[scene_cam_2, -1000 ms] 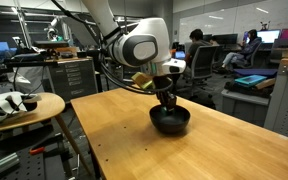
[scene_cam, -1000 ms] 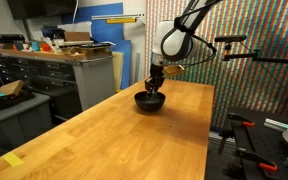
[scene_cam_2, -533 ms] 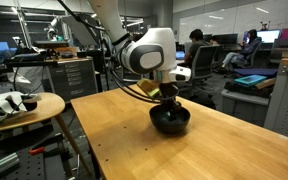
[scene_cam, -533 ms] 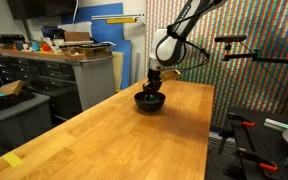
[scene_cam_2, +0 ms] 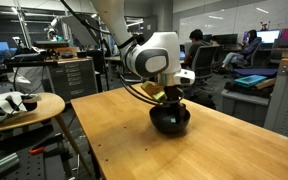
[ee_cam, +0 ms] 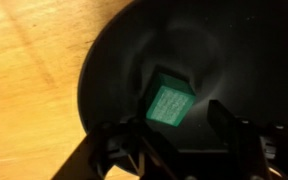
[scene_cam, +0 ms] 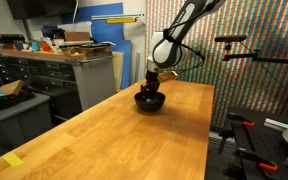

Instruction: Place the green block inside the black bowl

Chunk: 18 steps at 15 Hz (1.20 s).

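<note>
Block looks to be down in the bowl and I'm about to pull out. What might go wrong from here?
1. The pincer hangs low over the black bowl, its open fingers on either side of the green block. A sideways retreat may catch the rim and drag or tip the bowl, so lifting straight up looks safer.
2. The block lies near the fingers. Closing or swinging them may knock it up the glossy wall.

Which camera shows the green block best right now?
The wrist view: the green block lies in plain sight inside the black bowl. In both exterior views the bowl's wall and the gripper partly hide it.
</note>
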Tool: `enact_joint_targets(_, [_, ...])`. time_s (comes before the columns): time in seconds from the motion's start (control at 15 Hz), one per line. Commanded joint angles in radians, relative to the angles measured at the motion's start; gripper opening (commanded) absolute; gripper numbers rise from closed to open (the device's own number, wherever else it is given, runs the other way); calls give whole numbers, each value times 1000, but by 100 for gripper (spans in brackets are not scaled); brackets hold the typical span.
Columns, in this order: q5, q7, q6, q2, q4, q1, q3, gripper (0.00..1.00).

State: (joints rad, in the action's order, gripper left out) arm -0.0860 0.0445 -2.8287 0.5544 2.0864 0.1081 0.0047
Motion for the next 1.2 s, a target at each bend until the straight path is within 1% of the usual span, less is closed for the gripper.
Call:
enact_joint_targets(0.0, [-24, -49, 43, -10, -23, 32, 23, 97])
enact_joint_targets(0.07, [-22, -51, 51, -19, -20, 33, 20, 100])
enact_joint_targets(0.2, [-23, -57, 69, -38, -19, 37, 19, 100])
enact_joint_targets(0.33, [-35, -66, 118, -64, -24, 48, 27, 100])
enact_joint_targets(0.47, [-72, -100, 208, -98, -39, 76, 55, 100])
enact_joint_targets(0.67, [-117, -142, 332, -145, -67, 84, 59, 100])
enact_joint_targets(0.8, [-131, -161, 419, -176, -86, 77, 47, 100])
enact_joint_targets(0.93, [-126, -162, 478, -204, -99, 65, 29, 100])
enact_joint_targets(1.13, [-96, -186, 515, -240, -94, 52, 13, 100])
